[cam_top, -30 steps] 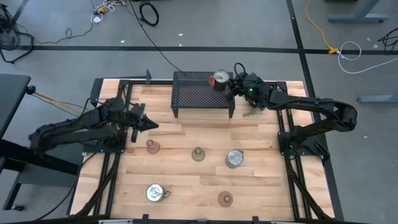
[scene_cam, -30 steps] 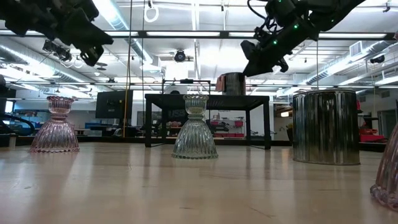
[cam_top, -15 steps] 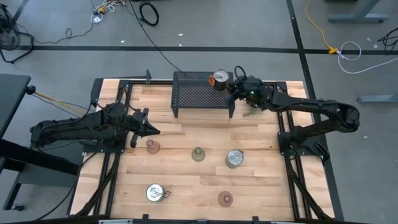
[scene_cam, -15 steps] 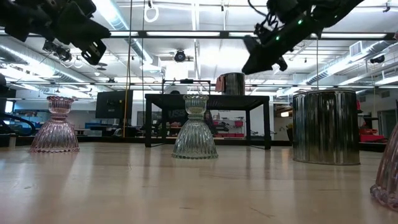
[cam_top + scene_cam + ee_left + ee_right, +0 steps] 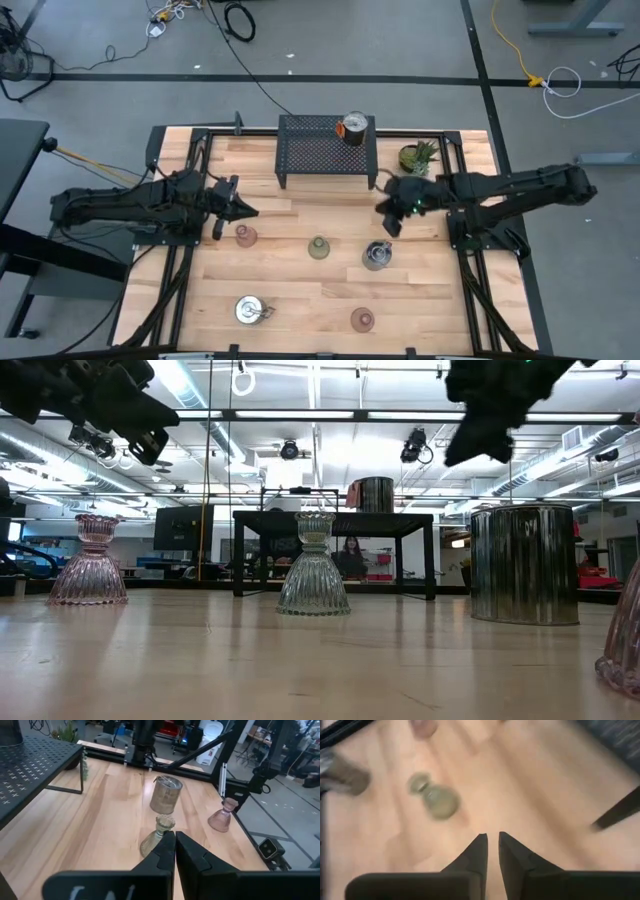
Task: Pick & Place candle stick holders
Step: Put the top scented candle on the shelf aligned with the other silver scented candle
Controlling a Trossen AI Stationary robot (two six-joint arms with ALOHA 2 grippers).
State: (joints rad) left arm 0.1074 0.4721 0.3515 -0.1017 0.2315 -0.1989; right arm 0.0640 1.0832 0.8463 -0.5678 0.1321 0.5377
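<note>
High view showed the right tool (image 5: pixel 392 219), clenched and empty, at one o'clock of a silver holder (image 5: pixel 377 255); the left tool (image 5: pixel 236 208) hovered clenched above the table (image 5: pixel 300 290).

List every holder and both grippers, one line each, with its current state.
Left gripper: shut, empty, above the table.
Right gripper: nearly shut, empty, above the table.
Silver holder on rack: upright.
Silver holder right of centre: upright.
Silver holder front left: upright.
Olive-green holder: upright.
Pink holder left: upright.
Pink holder front: upright.
</note>
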